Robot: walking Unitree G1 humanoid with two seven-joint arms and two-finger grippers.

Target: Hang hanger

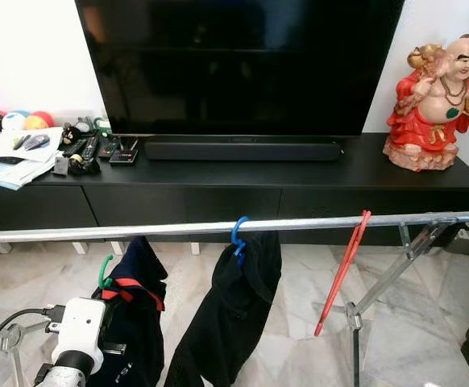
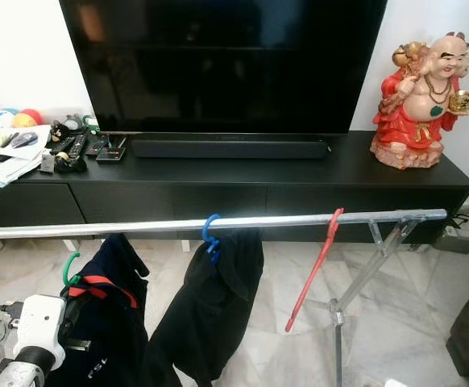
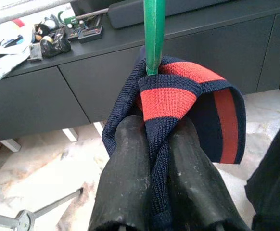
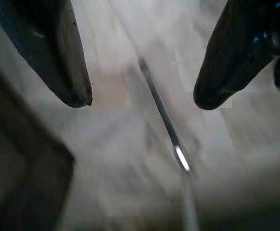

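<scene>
The left gripper (image 3: 157, 130) pinches the navy-red collar (image 3: 171, 98) on the green hanger (image 3: 154, 33), below the rail (image 1: 218, 227); the right gripper (image 4: 140, 98) gapes empty.

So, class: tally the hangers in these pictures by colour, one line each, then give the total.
Green hanger, held below the rail by the left gripper with its garment: 1
Blue hanger, on the rail: 1
Red hanger, on the rail: 1
Total: 3
</scene>
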